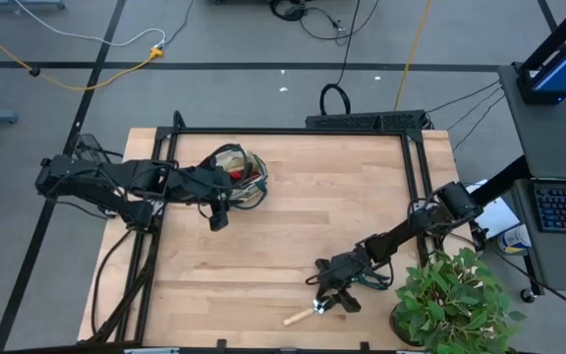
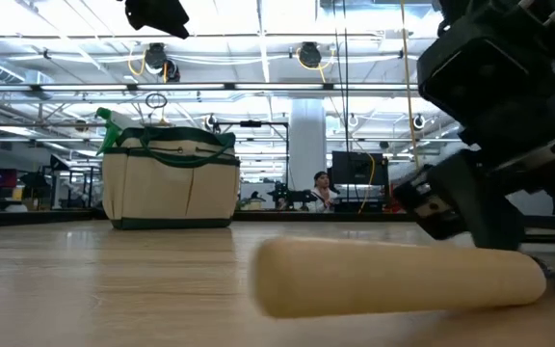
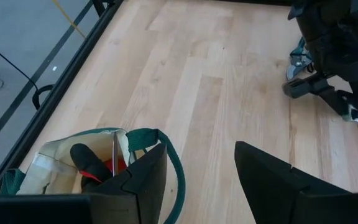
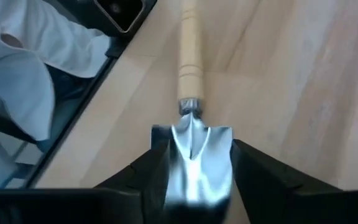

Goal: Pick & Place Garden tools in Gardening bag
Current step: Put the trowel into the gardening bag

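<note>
The tan gardening bag [image 1: 239,177] with green trim stands upright at the table's far left; it also shows in the low view [image 2: 171,183]. It holds a red item and a black handle [image 3: 87,163]. My left gripper [image 1: 219,216] hovers open just near of the bag, with its fingers apart in the left wrist view [image 3: 197,180]. A wooden-handled metal trowel [image 1: 308,313] lies near the table's near edge. My right gripper [image 1: 334,295] is part open around the trowel's blade. My right gripper straddles the trowel's metal blade [image 4: 194,146] at its two side edges, one finger on each side. The fingers slant down from the table's right and lie along the trowel. The wooden handle [image 4: 190,56] points away from the gripper and lies low at the table top [image 2: 393,275].
A leafy potted plant [image 1: 450,300] stands at the near right corner, close behind my right arm. A black frame [image 1: 416,187] runs along the table's edges. White cloth [image 4: 17,68] shows beyond the table's edge. Bare wood lies between the bag and the trowel.
</note>
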